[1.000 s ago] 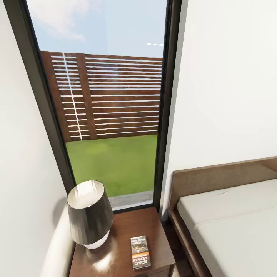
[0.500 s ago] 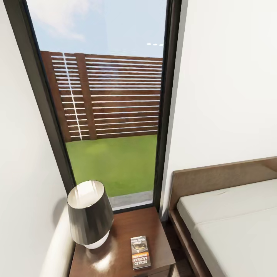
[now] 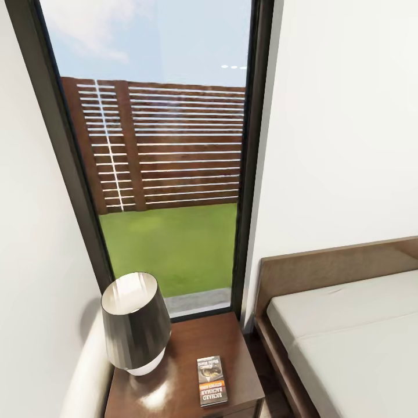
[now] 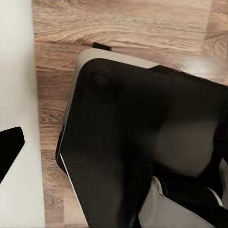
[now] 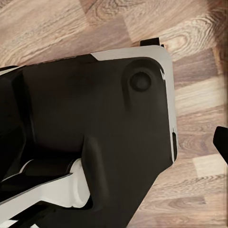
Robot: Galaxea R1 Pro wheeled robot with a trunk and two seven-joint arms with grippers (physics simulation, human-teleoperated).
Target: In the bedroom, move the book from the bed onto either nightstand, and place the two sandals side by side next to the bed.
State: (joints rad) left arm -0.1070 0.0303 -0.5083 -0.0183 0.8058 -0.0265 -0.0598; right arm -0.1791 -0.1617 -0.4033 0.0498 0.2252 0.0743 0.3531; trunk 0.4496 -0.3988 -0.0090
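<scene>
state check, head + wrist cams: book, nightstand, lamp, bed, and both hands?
book: lying flat on the nightstand, cover up, near its front edge.
nightstand: upright, holding the lamp and the book.
lamp: upright at the nightstand's left side, apart from the book.
bed: mattress bare.
left hand: pointed down at the wood floor; open or shut can't be told.
right hand: likewise.
</scene>
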